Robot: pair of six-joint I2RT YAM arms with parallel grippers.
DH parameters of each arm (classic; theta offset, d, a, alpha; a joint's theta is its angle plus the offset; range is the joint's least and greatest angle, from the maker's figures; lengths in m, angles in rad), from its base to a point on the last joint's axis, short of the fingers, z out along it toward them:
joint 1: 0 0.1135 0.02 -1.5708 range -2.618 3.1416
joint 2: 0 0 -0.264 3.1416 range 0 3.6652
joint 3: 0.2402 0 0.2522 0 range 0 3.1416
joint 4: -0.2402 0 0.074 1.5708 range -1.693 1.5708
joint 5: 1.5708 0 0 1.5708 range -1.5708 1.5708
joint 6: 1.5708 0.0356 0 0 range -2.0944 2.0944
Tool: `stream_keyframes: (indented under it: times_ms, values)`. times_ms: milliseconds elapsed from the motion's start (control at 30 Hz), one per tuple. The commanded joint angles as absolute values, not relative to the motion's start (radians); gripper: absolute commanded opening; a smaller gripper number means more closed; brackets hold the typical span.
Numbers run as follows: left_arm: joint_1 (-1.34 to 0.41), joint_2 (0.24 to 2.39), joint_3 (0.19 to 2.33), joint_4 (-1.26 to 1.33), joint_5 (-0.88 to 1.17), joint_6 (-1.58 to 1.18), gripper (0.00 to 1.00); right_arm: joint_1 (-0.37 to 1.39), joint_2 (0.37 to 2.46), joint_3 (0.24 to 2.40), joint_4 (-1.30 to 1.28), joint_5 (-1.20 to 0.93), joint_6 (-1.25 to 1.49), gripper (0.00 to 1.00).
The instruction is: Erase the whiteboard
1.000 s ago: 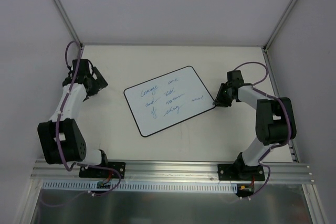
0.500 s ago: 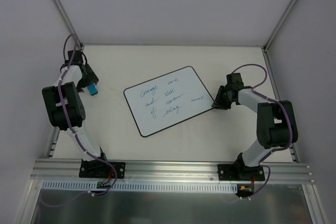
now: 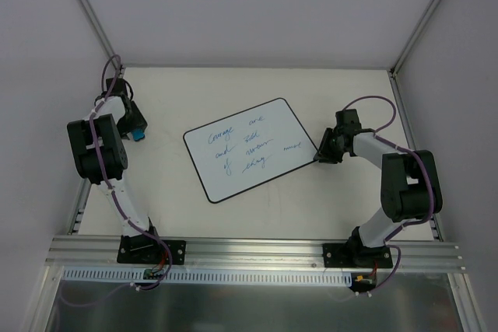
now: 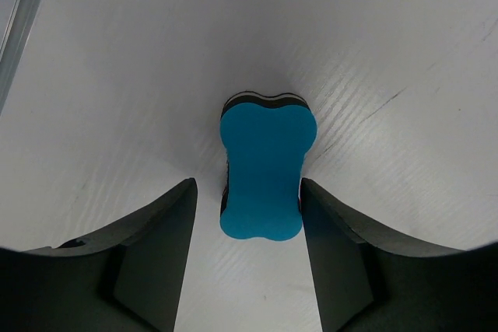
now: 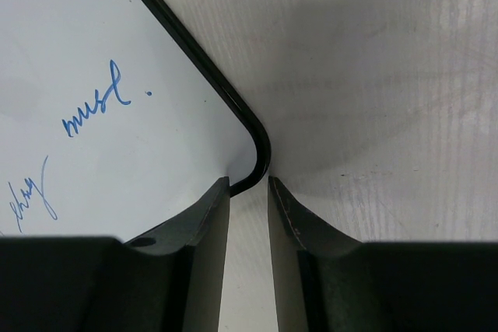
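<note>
The whiteboard [image 3: 250, 149] lies tilted mid-table, with blue handwriting across most of it. A small blue eraser [image 3: 138, 134] lies at the far left. My left gripper [image 3: 132, 124] is down over the eraser [image 4: 262, 169]. The left gripper's [image 4: 247, 186] jaws stand on either side of it: the right finger touches it and the left one is a little apart. My right gripper [image 3: 319, 157] is at the board's right corner. In the right wrist view the narrow jaws of the right gripper [image 5: 249, 180] stand slightly open at the rounded corner of the whiteboard [image 5: 117, 52].
White enclosure walls stand close on the left, back and right. An aluminium rail [image 3: 249, 253] carries both arm bases at the near edge. A side rail [image 4: 15, 5] runs close to the eraser on the left.
The left arm has folded back toward the left wall and dropped its gripper over the eraser, its jaws narrowing round it. The right gripper has held its place at the board's corner.
</note>
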State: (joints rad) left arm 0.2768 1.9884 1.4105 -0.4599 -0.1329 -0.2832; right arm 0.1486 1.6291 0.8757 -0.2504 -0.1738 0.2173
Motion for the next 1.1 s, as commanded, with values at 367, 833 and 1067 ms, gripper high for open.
stream_keyframes:
  times_ms: [367,833,1067]
  values:
    - [0.281,2.017,1.496,-0.465,-0.127,-0.256,0.51,0.155,1.631,0.881,-0.272,-0.189,0.193,0.31]
    - [0.281,2.023,1.480,-0.465,-0.123,-0.244,0.36,0.155,1.629,0.871,-0.272,-0.193,0.192,0.31]
    - [0.281,2.019,1.453,-0.465,-0.107,-0.241,0.36,0.155,1.634,0.877,-0.270,-0.195,0.193,0.31]
